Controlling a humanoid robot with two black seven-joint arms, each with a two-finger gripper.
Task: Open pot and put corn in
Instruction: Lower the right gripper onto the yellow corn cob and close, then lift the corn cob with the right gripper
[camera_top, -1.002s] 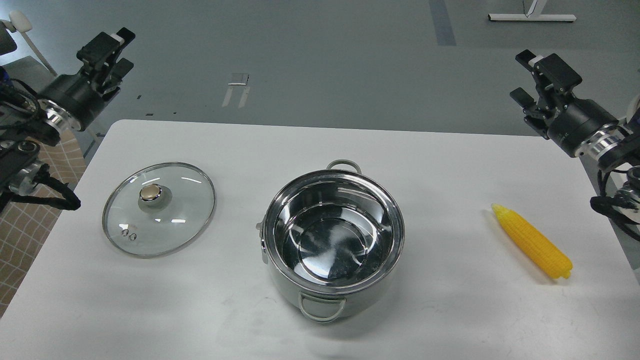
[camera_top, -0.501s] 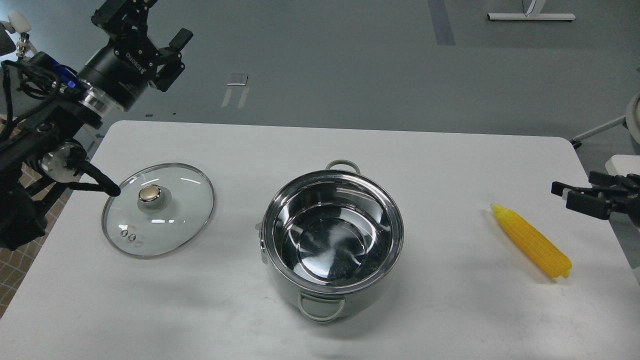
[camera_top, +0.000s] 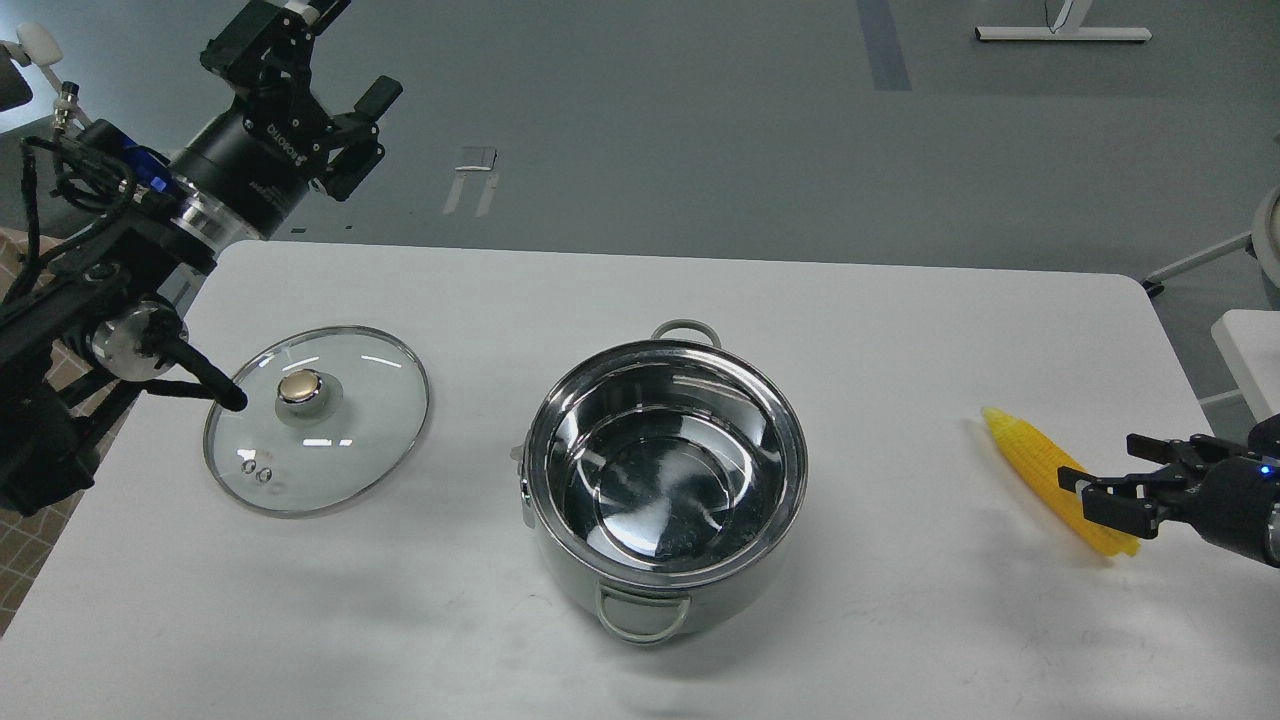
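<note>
My right jaws (camera_top: 1110, 492) are gaping above the corn (camera_top: 1040, 468) at the frame's right; my left jaws (camera_top: 335, 55) are hanging released, upper left.

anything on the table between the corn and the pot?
No. In the head view the table is bare between the pot and the corn; the right gripper sits over the corn's lower-right half.

Single head view was taken from above, angled forward and down over the white table (camera_top: 900, 330), at moderate closeness.
</note>
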